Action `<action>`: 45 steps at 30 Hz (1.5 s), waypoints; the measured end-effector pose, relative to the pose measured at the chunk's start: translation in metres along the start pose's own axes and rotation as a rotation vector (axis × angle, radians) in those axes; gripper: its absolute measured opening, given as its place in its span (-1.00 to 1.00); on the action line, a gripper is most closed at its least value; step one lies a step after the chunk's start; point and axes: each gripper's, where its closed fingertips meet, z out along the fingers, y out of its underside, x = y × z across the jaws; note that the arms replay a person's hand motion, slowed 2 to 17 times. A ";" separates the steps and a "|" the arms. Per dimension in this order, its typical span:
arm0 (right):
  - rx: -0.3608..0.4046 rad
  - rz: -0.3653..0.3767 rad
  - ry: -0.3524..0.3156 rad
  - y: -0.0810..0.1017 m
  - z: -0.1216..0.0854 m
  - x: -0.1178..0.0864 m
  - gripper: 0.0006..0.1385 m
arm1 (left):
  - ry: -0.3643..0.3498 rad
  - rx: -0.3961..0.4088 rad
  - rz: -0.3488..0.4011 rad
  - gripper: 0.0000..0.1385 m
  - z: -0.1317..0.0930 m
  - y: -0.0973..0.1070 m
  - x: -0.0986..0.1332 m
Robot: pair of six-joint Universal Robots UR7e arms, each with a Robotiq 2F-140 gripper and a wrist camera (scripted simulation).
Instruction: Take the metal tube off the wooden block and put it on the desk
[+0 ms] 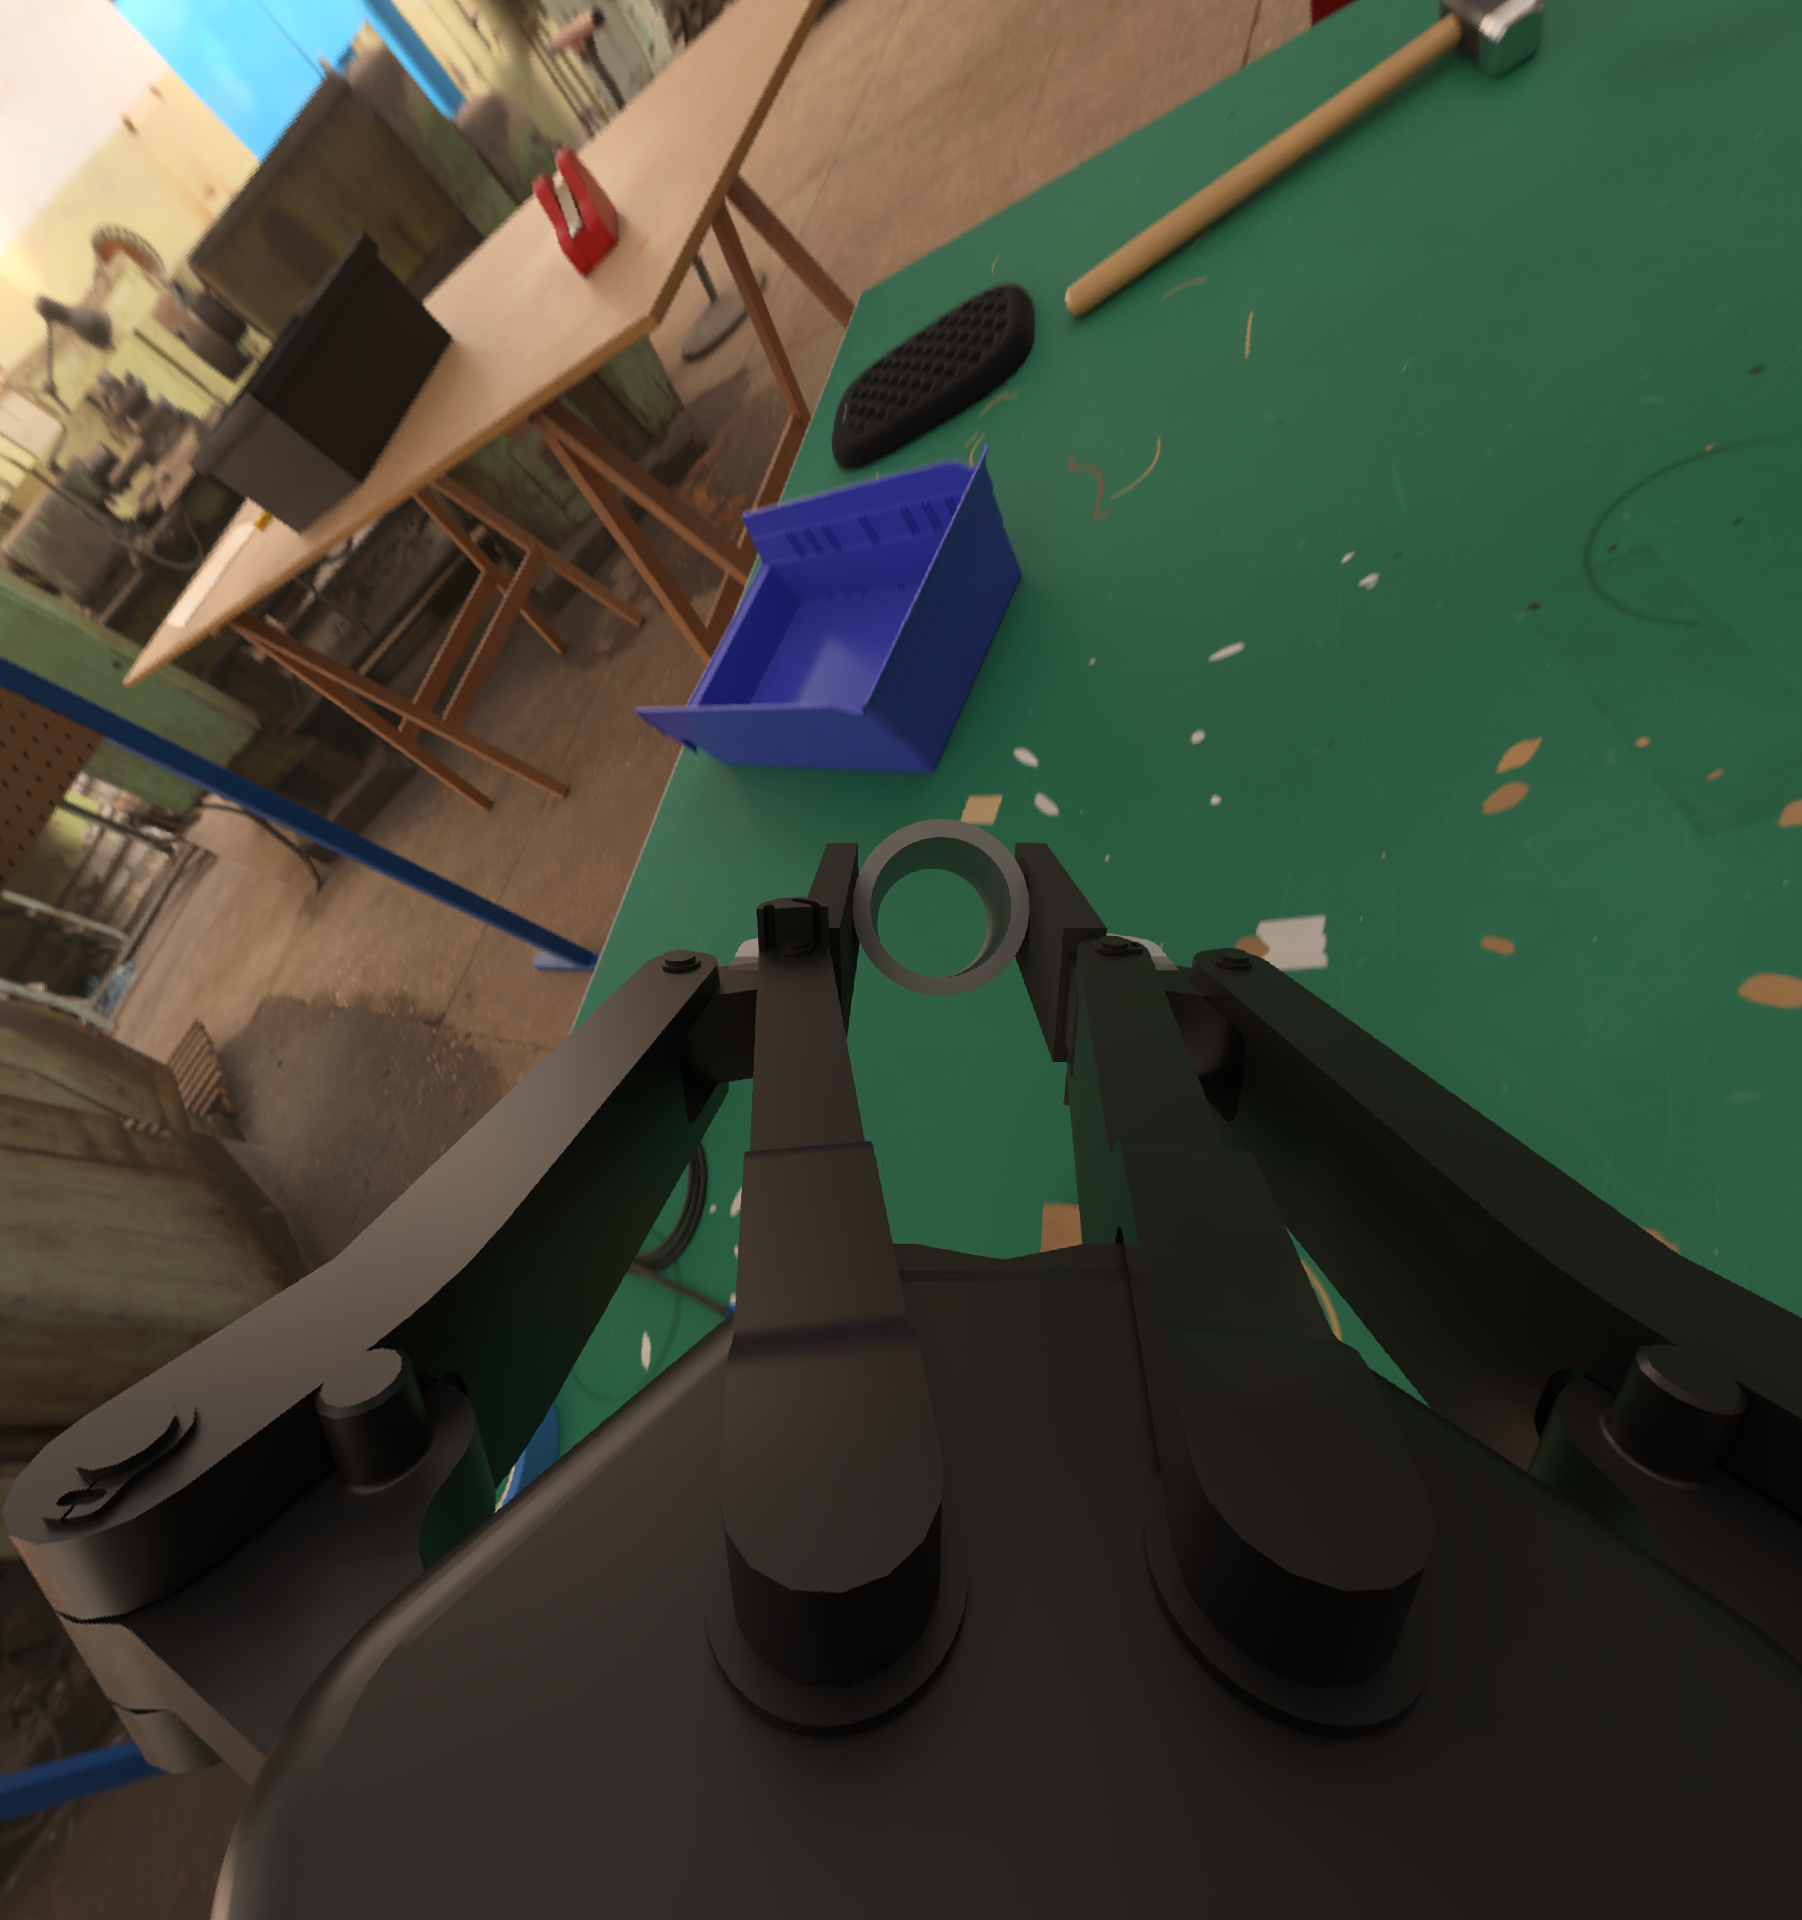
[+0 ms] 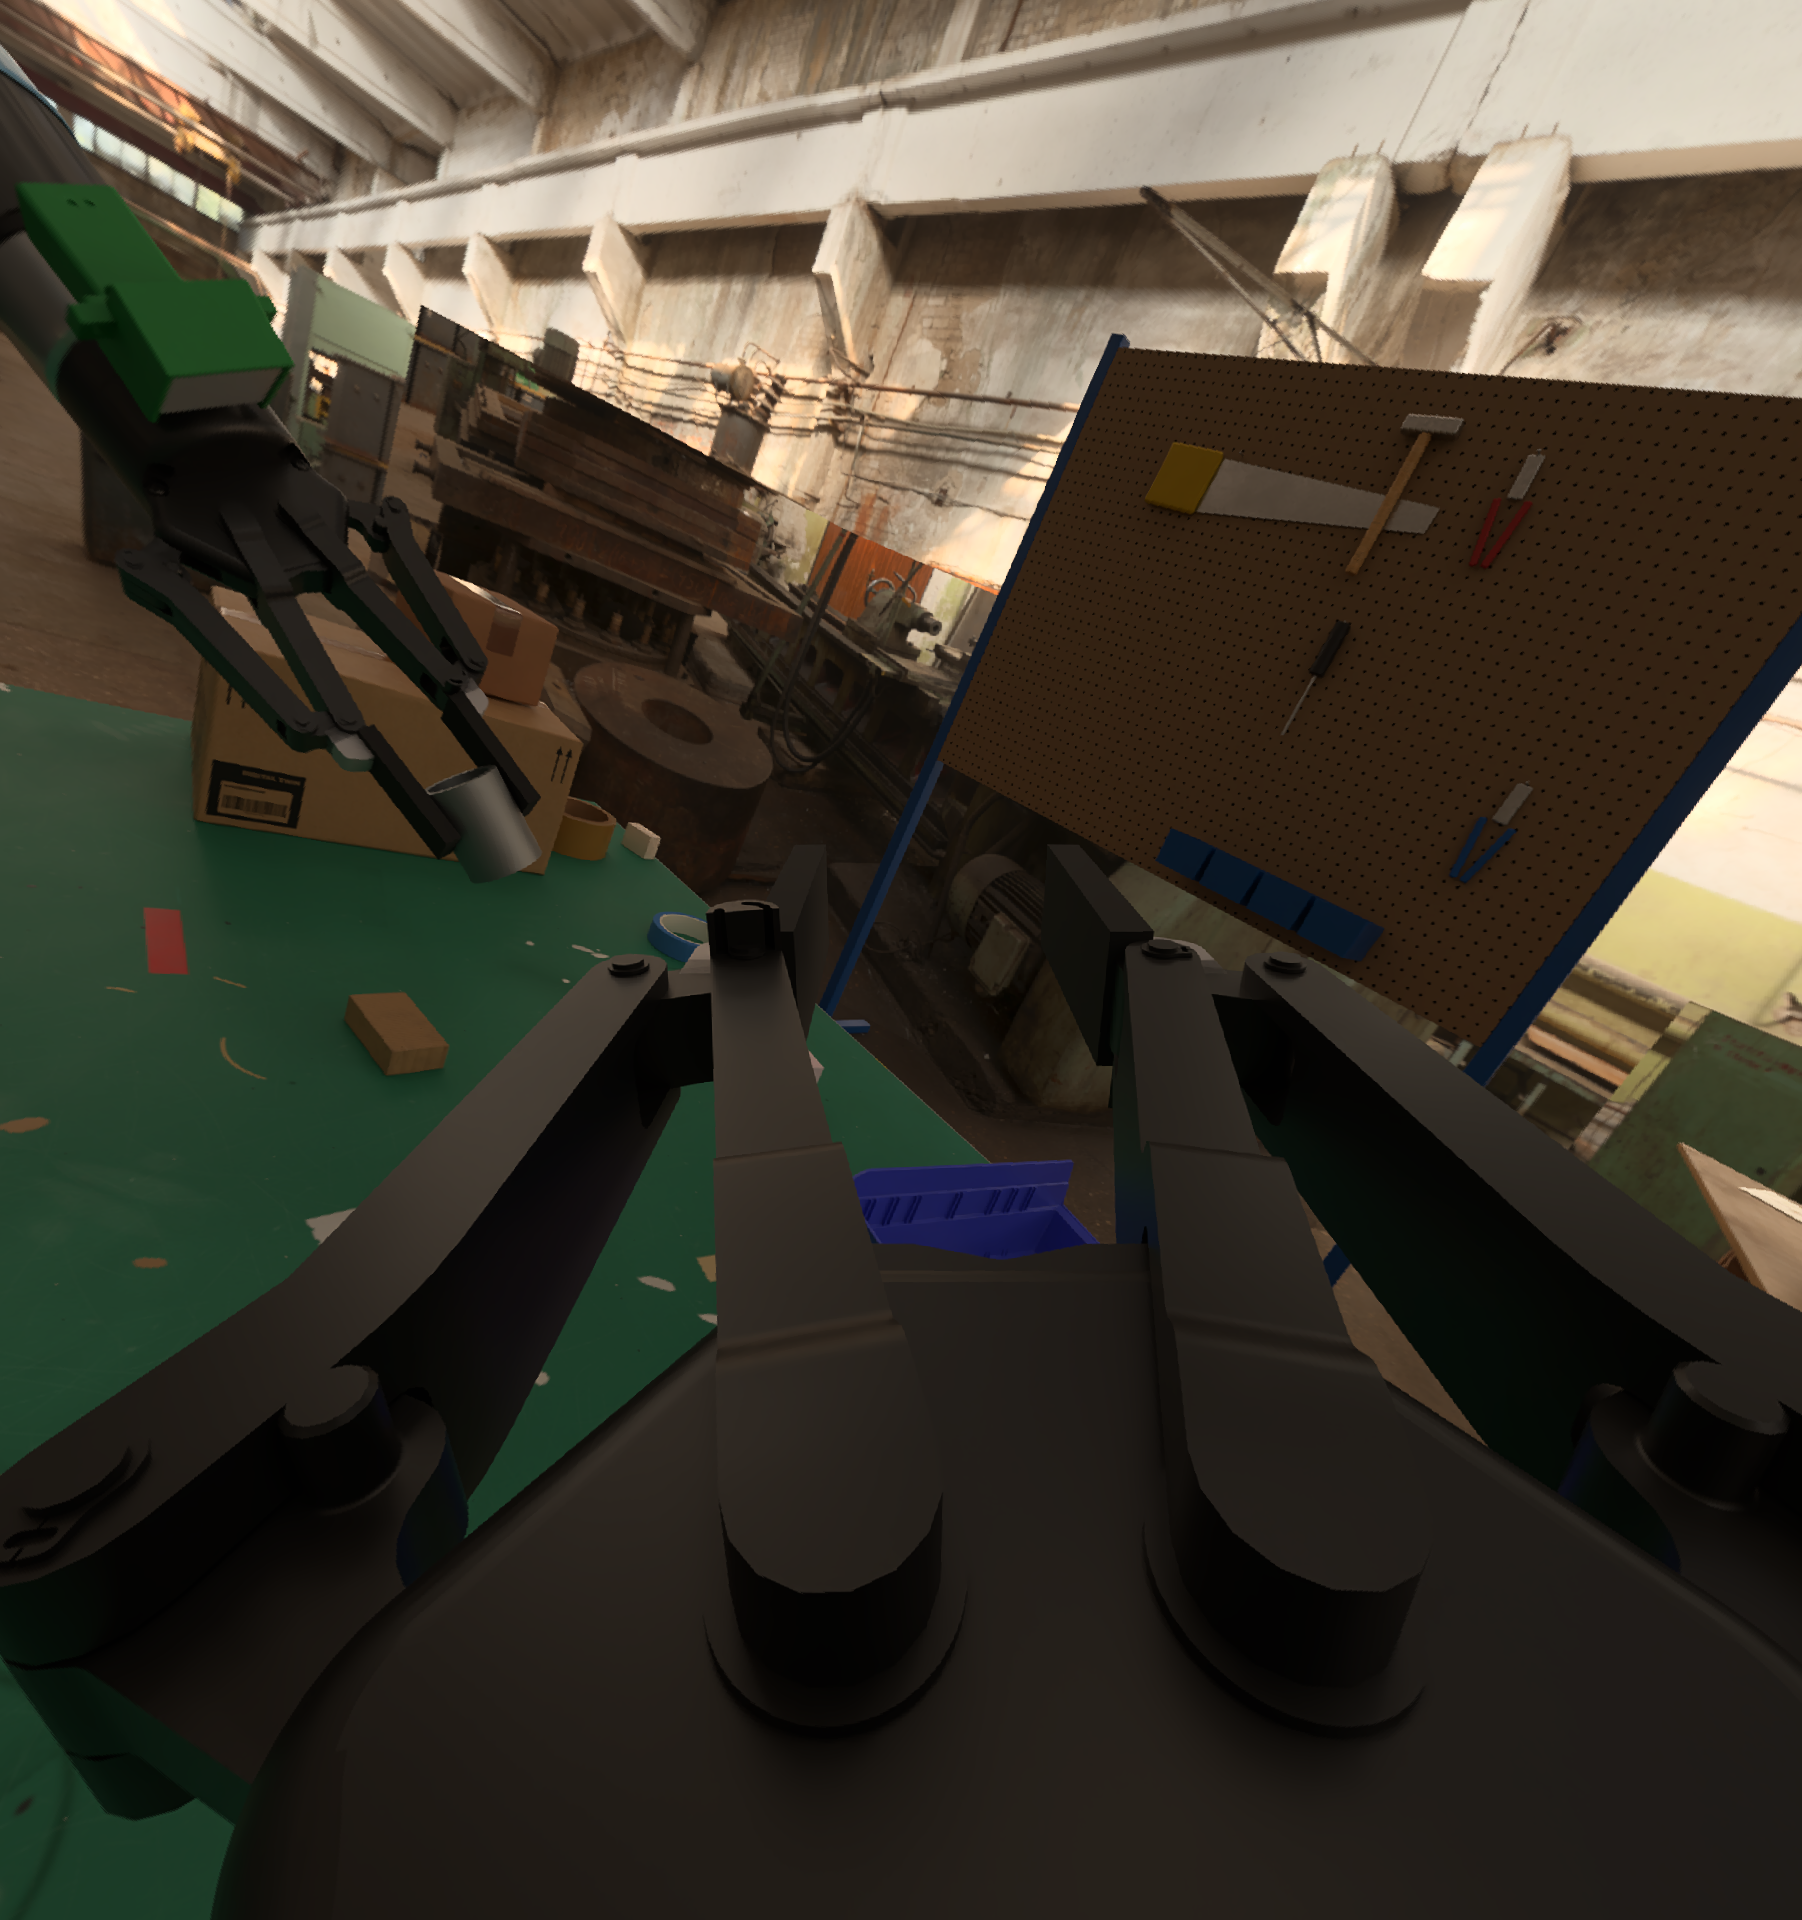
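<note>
My left gripper (image 1: 941,906) is shut on the grey metal tube (image 1: 897,961), which I see end-on between the fingertips, held above the green desk (image 1: 1396,623). In the right wrist view the left gripper (image 2: 481,816) holds the tube (image 2: 492,821) tilted and clear of the desk. The small wooden block (image 2: 396,1031) lies bare on the desk, below and to the left of the tube. My right gripper (image 2: 928,935) is open and empty, pointing past the desk edge.
A blue bin (image 1: 855,634) sits near the desk edge, also showing in the right wrist view (image 2: 970,1205). A black perforated pad (image 1: 933,374) and a hammer (image 1: 1292,156) lie farther off. Cardboard boxes (image 2: 357,727), tape rolls (image 2: 585,831) and a pegboard (image 2: 1396,665) stand beyond.
</note>
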 end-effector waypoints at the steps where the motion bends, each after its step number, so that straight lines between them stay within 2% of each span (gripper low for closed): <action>1: -0.002 -0.005 0.004 0.000 0.000 0.001 -0.20 | -0.003 0.016 0.007 -0.42 0.002 -0.007 0.002; 4: -0.008 -0.022 0.018 0.000 -0.002 0.002 -0.20 | -0.003 0.061 0.023 -0.42 0.009 -0.028 0.010; 9: -0.010 -0.042 0.033 -0.002 -0.005 0.004 -0.20 | 0.036 0.096 0.021 -0.42 0.030 -0.054 0.028; 15: -0.003 -0.047 0.041 -0.004 -0.008 0.005 -0.20 | 0.118 0.094 0.004 -0.42 0.062 -0.077 0.052; 21: 0.013 -0.036 0.042 -0.006 -0.012 0.007 -0.20 | 0.218 0.071 -0.013 -0.42 0.097 -0.091 0.078; 31: 0.036 -0.028 0.050 -0.009 -0.017 0.010 -0.21 | 0.356 -0.046 -0.017 -0.42 0.151 -0.088 0.112; 38: 0.051 -0.047 0.071 -0.013 -0.021 0.013 -0.21 | 0.383 -0.141 0.017 -0.42 0.182 -0.077 0.125; 45: 0.069 -0.060 0.081 -0.017 -0.025 0.014 -0.21 | 0.407 -0.185 0.041 -0.42 0.203 -0.072 0.135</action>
